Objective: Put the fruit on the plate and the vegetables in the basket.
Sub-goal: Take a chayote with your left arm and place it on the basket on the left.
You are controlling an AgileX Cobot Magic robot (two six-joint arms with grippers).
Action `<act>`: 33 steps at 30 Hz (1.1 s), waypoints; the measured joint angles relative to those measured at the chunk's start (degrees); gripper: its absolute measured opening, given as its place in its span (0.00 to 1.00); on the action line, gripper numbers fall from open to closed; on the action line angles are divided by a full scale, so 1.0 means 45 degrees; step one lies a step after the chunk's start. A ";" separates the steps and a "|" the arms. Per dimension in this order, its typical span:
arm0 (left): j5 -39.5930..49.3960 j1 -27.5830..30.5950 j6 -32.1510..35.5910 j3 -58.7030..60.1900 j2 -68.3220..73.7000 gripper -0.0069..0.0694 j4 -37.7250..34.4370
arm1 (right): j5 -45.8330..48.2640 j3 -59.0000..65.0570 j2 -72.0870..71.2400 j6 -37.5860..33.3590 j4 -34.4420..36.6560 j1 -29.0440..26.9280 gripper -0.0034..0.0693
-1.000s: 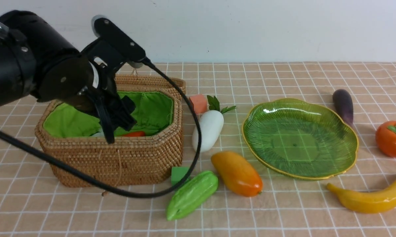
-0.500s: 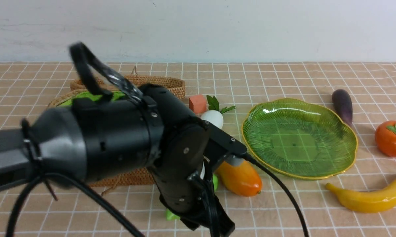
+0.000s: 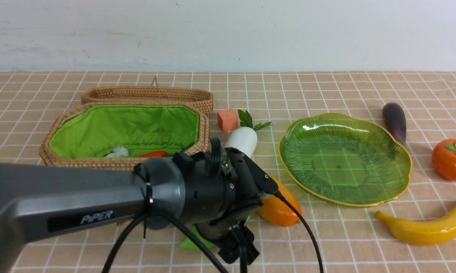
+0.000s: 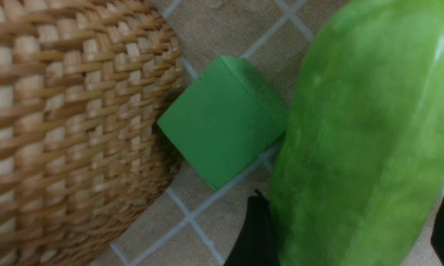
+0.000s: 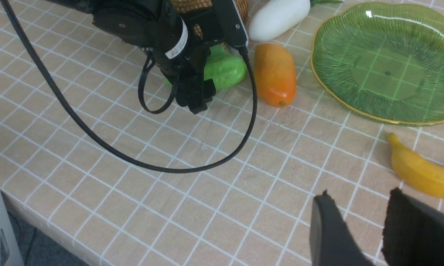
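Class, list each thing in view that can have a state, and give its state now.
Basket: lid open, carrot inside.
Plate: empty.
Left gripper: jaws open, astride the cucumber.
Right gripper: jaws parted, empty.
Cucumber: on the table, not in the basket.
Banana: whole, unpeeled.

I record a translucent green ribbed glass dish (image 3: 345,163), gold-rimmed; brown woven wicker basket (image 3: 123,163), bright green-lined.
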 joint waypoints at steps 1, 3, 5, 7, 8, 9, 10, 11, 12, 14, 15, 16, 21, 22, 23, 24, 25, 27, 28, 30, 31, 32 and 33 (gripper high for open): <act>-0.0016 0.0000 -0.0019 0.0000 0.0086 0.82 0.0040 | 0.0000 0.0000 0.0000 0.0000 0.0000 0.0000 0.37; -0.0129 0.0000 -0.0037 0.0000 0.0220 0.81 0.0139 | 0.0000 0.0000 0.0000 0.0000 -0.0009 0.0000 0.37; -0.0183 0.0000 -0.0048 0.0000 0.0227 0.80 0.0170 | 0.0000 0.0000 0.0000 0.0000 -0.0009 0.0000 0.37; -0.0269 0.0000 -0.0094 -0.0064 0.0325 0.75 0.0181 | 0.0012 0.0000 0.0000 0.0000 -0.0009 0.0000 0.37; -0.0269 0.0000 -0.0188 -0.0064 0.0325 0.72 0.0181 | 0.0012 0.0000 0.0000 0.0000 -0.0009 0.0000 0.37; -0.0236 0.0000 -0.0252 -0.0078 0.0325 0.69 0.0181 | 0.0012 0.0000 0.0000 0.0000 -0.0009 0.0000 0.37; -0.0208 0.0000 -0.0408 -0.0078 0.0329 0.67 0.0181 | 0.0012 0.0000 0.0000 0.0000 -0.0009 0.0000 0.37; -0.0197 0.0000 -0.0437 -0.0078 0.0329 0.67 0.0181 | 0.0012 0.0000 0.0000 0.0000 -0.0009 0.0000 0.37; -0.0184 0.0000 -0.0538 -0.0078 0.0329 0.67 0.0181 | 0.0012 0.0000 0.0000 0.0000 -0.0009 0.0000 0.37; 0.0056 -0.0012 -0.0557 -0.0106 0.0329 0.67 0.0128 | 0.0012 0.0000 0.0000 0.0000 0.0005 0.0000 0.37; 0.0273 -0.0055 -0.0467 -0.0168 0.0329 0.67 0.0022 | 0.0012 0.0000 0.0000 0.0000 0.0015 0.0000 0.37; 0.0538 -0.0102 -0.0310 -0.0209 0.0311 0.67 -0.0137 | 0.0012 0.0000 0.0000 0.0000 0.0015 0.0000 0.37; 0.2278 -0.0766 0.0730 -0.0327 -0.0752 0.67 -0.1065 | -0.0040 0.0000 0.0000 0.0000 0.0071 0.0000 0.37; 0.2701 -0.0960 0.1021 -0.0339 -0.1217 0.67 -0.1216 | -0.0088 0.0000 0.0000 0.0000 0.0071 0.0018 0.37; 0.3177 -0.1165 0.1477 -0.0382 -0.1866 0.67 -0.1326 | -0.0165 0.0000 0.0000 0.0000 0.0071 0.0016 0.37; 0.3354 -0.1261 0.1890 -0.0400 -0.2214 0.67 -0.1368 | -0.0235 0.0000 0.0000 0.0000 0.0071 0.0016 0.37; 0.3488 -0.1305 0.2526 -0.0413 -0.2837 0.67 -0.1355 | -0.0325 0.0000 0.0000 0.0000 0.0071 0.0016 0.37; 0.3259 -0.1126 0.3880 -0.0439 -0.4129 0.67 -0.1188 | -0.0579 0.0000 0.0000 0.0000 0.0071 0.0020 0.37; 0.3118 -0.1028 0.4176 -0.0439 -0.4377 0.67 -0.1139 | -0.0681 0.0000 0.0000 0.0000 0.0071 0.0020 0.37; 0.1919 0.0219 0.6121 -0.0463 -0.5752 0.67 -0.0926 | -0.1073 0.0000 0.0000 0.0000 0.0071 0.0020 0.37; 0.1834 0.0219 0.6121 -0.0463 -0.5828 0.67 -0.0902 | -0.1098 0.0000 0.0000 0.0000 0.0071 0.0020 0.37; 0.1241 0.1293 0.7180 -0.0478 -0.6257 0.67 -0.0794 | -0.1274 0.0000 0.0000 0.0000 0.0083 0.0020 0.37; 0.0879 0.2162 0.7973 -0.0478 -0.6338 0.67 -0.0759 | -0.1341 0.0000 0.0000 0.0000 0.0115 0.0020 0.37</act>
